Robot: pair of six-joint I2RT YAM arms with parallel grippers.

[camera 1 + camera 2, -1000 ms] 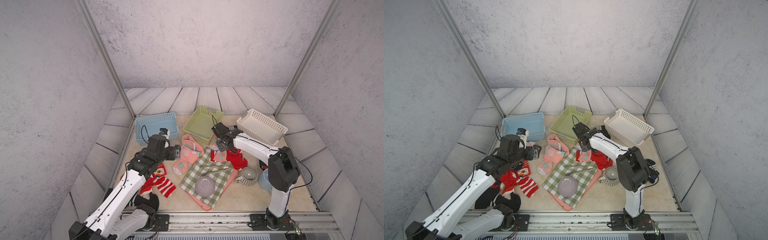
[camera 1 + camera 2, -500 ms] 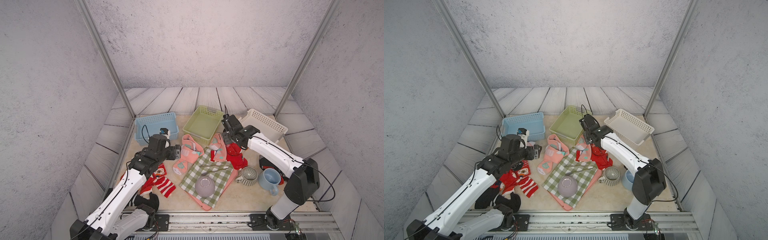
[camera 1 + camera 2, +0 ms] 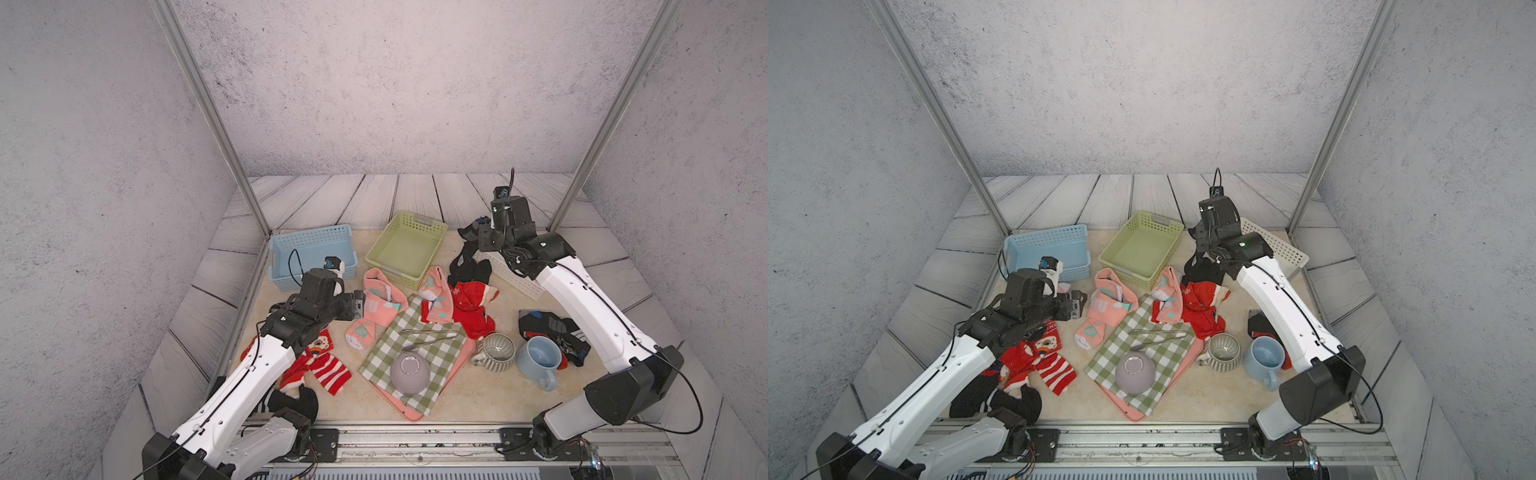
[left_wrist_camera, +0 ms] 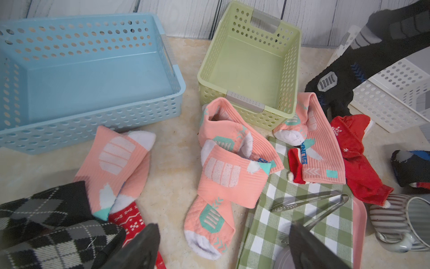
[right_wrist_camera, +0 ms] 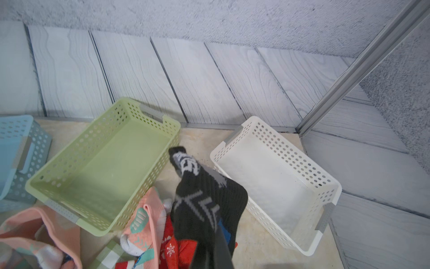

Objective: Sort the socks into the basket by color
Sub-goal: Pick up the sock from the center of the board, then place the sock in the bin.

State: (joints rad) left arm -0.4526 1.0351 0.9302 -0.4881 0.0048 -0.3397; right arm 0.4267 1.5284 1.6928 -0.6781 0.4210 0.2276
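Black sock (image 5: pixel 204 202) dangles beside white basket (image 5: pixel 267 177).

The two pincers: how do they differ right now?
The left pincer is open and empty; the right pincer is shut on a black sock. The left pincer points toward pink socks; the right pincer is by the white basket, sock dangling. Both are black.

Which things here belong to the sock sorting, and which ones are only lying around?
Belong to the job: pink socks, red socks, black socks, hanging black sock, blue basket, green basket, white basket.

Just lying about: checked cloth, pink tray, tongs, grey bowl, striped mug, blue mug.
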